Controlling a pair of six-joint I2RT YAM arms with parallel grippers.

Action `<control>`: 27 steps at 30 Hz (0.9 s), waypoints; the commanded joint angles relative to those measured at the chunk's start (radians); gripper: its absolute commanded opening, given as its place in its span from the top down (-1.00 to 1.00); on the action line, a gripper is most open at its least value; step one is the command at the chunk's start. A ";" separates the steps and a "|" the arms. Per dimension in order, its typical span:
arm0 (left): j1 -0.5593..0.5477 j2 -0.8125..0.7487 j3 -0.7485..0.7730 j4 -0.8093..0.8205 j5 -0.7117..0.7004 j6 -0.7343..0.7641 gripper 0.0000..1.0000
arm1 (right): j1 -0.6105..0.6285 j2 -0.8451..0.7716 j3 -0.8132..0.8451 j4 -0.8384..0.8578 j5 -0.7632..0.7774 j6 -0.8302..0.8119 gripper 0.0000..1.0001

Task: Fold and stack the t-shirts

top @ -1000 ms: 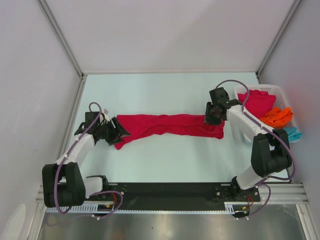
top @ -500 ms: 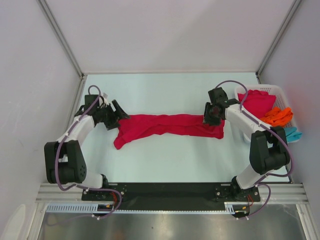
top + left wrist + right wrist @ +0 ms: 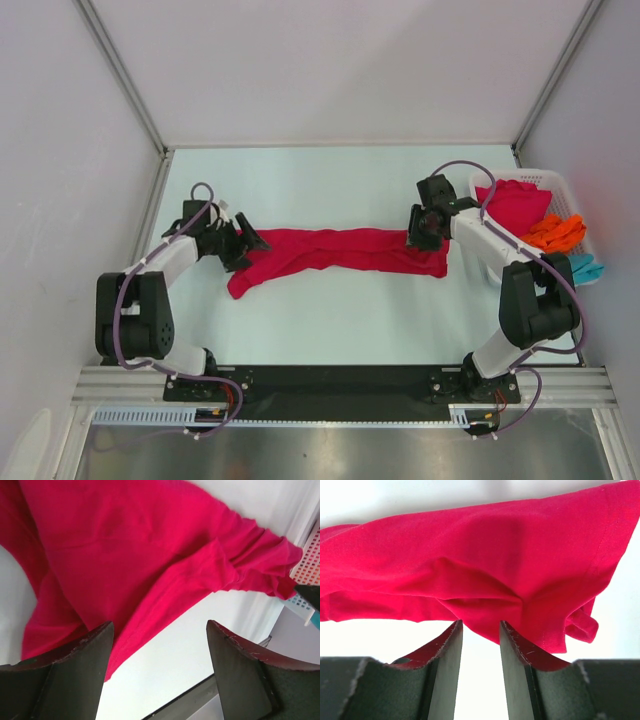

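A pale green tabletop (image 3: pixel 330 320) is enclosed by white walls and bare metal posts, with the two arm bases bolted along its near edge.

Beyond the bases, a crimson red cotton t-shirt (image 3: pixel 340 250) is stretched left to right across the middle of the table as a long, bunched band. Its left end sags towards the near side.

At that left end the left gripper (image 3: pixel 250 243) is seen with its jaws wide apart. In the left wrist view nothing is caught between them, and the cloth lies rumpled beyond the left gripper (image 3: pixel 159 625).

A second ago this gripper was set against the same end with its jaws narrower. It has since been opened, drawn off to the far side and brought back over the far-left corner. The end appears to have been let go so that a fresh hold can be taken, and the spreading stage is judged unfinished.

At the shirt's right end the right gripper (image 3: pixel 420 232) has hardly been moved. Its jaws stand a little apart with the cloth's edge lying loose below their tips (image 3: pixel 480 624). The cloth is not pinched.

Farther right, a white slatted plastic basket (image 3: pixel 520 174) is filled with another crimson shirt (image 3: pixel 515 205), a bright orange shirt (image 3: pixel 555 235) and a teal blue one (image 3: pixel 585 268), none yet folded.
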 commanded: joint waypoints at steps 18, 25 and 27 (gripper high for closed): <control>-0.077 -0.010 -0.091 0.083 0.049 -0.041 0.21 | -0.012 -0.067 -0.018 0.026 -0.013 0.011 0.18; -0.077 -0.065 -0.110 0.048 0.038 -0.032 0.99 | -0.016 -0.061 -0.013 0.031 -0.016 0.010 0.18; -0.079 -0.094 -0.108 0.034 0.028 -0.028 1.00 | -0.018 -0.058 -0.013 0.037 -0.021 0.010 0.18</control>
